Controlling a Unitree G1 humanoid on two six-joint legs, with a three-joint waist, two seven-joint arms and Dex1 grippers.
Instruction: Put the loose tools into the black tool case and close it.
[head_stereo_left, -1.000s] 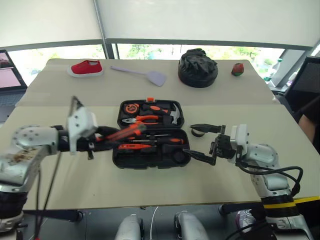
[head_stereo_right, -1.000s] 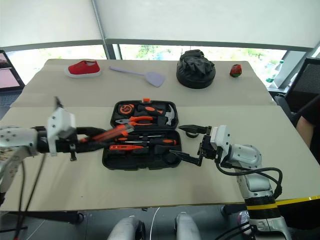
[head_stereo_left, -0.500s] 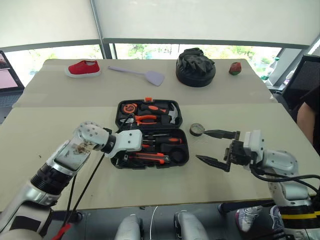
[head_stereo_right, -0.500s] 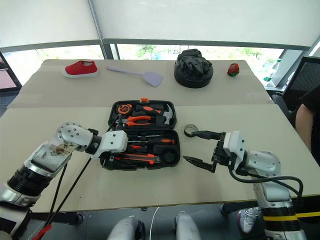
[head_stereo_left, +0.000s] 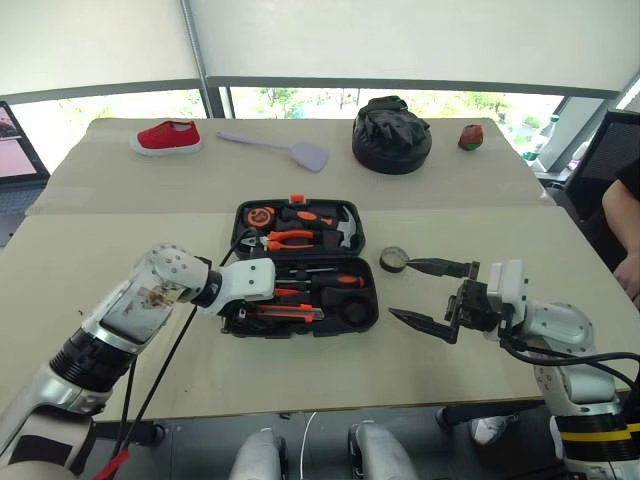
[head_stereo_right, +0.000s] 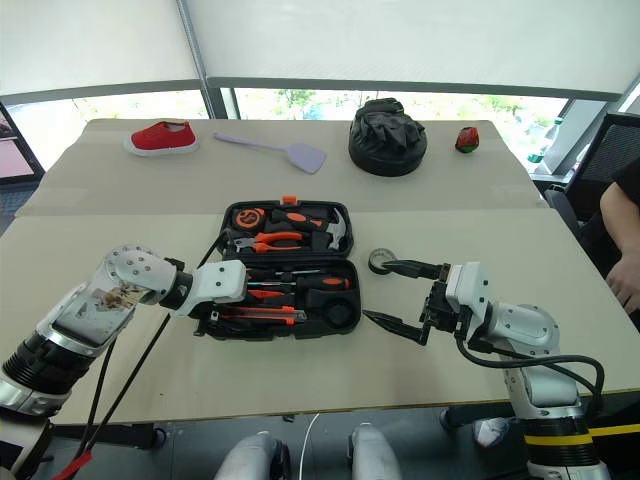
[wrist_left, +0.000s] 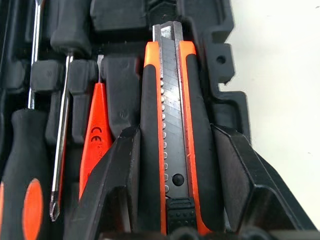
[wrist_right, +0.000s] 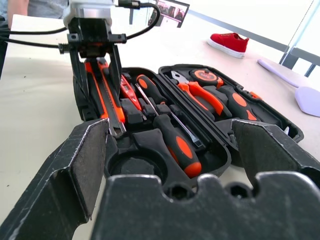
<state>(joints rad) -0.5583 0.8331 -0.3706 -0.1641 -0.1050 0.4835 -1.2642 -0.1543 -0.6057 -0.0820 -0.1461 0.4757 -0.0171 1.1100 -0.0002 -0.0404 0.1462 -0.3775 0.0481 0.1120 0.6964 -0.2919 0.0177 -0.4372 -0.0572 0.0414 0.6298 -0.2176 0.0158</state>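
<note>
The black tool case (head_stereo_left: 300, 215) lies open mid-table. Pliers, a hammer and a tape measure fill its far half. Black-and-orange screwdrivers (head_stereo_left: 338, 281) and a slim orange screwdriver (wrist_left: 94, 145) lie in its near half. My left gripper (head_stereo_left: 236, 306) is shut on the orange-and-black utility knife (wrist_left: 172, 125). It holds the knife low over the case's nearest slot, lengthwise along the front edge. My right gripper (head_stereo_left: 402, 290) stands wide open to the right of the case, holding nothing. The small dark tape roll (head_stereo_left: 393, 260) lies on the table just beyond its far finger.
On the far table are a red shoe (head_stereo_left: 165, 135), a lilac spatula (head_stereo_left: 290, 148), a round black bundle (head_stereo_left: 392, 133) and a small red object (head_stereo_left: 472, 136). A person's arm (head_stereo_left: 625, 240) shows at the right edge and a laptop screen (head_stereo_left: 15, 140) at the left.
My left arm has swung down and in, bringing the utility knife from above the case's left side into its near row. The right gripper stays open beside the case. The camera has shifted.
</note>
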